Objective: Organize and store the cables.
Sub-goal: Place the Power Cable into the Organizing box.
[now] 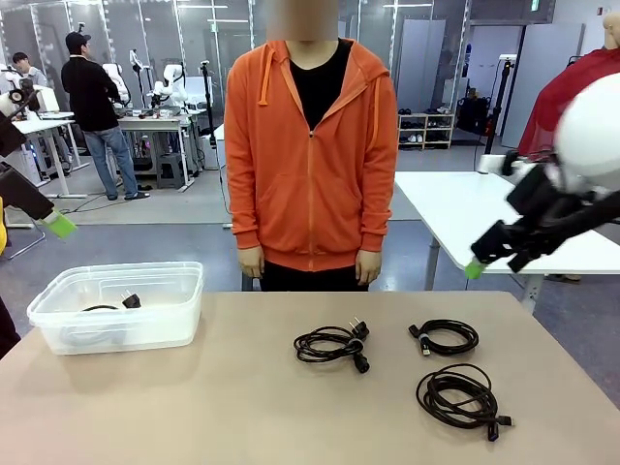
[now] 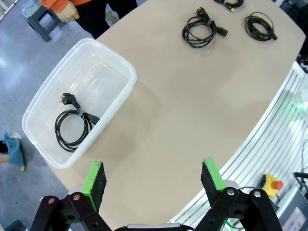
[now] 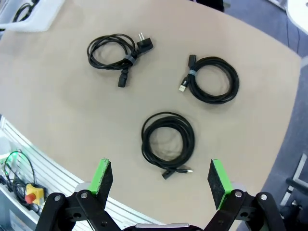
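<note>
The left gripper (image 2: 153, 175) hangs high over the table. Its two green-tipped fingers are spread wide, with nothing between them. Below it, a clear plastic tub (image 2: 130, 79) sits at the left end of the tan table (image 1: 223, 407). One thin black cord with a plug (image 2: 72, 126) already lies coiled inside the tub.

In the middle of the table lies a coiled black cord with two chunky plugs (image 1: 331, 345). To its right is a small neat black coil (image 1: 446, 337). Nearer the robot is a bigger loose black coil (image 1: 457, 395). All three lie apart from each other. The right gripper (image 3: 160, 175) hovers above them, with its fingers wide apart and holding nothing.

These cords look light, soft and floppy. I think a coil could sag or come undone when lifted. The best place to pinch is likely where a band ties the loops together, beside the hard plugs.
</note>
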Robot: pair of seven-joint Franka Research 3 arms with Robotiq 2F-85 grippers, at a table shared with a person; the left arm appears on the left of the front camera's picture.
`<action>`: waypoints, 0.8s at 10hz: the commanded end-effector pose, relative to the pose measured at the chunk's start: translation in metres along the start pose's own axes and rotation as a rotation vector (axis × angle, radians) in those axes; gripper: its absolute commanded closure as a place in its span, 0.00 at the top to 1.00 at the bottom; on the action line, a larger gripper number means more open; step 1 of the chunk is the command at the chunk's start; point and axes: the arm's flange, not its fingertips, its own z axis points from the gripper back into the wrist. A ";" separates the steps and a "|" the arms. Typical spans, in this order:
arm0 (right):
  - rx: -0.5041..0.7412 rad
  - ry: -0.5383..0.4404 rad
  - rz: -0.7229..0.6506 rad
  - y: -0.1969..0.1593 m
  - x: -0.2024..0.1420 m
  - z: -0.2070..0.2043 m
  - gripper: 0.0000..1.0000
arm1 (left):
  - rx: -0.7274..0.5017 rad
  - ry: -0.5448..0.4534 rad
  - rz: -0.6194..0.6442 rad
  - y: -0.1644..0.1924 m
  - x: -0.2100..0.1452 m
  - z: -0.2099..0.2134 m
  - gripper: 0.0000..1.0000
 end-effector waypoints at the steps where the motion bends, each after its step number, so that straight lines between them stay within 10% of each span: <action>1: -0.089 0.060 -0.066 0.029 0.036 -0.023 1.00 | -0.002 -0.003 0.008 -0.002 -0.003 0.000 1.00; 8: -0.180 0.117 -0.316 0.098 0.082 -0.130 1.00 | -0.002 -0.003 0.008 -0.002 -0.003 0.000 1.00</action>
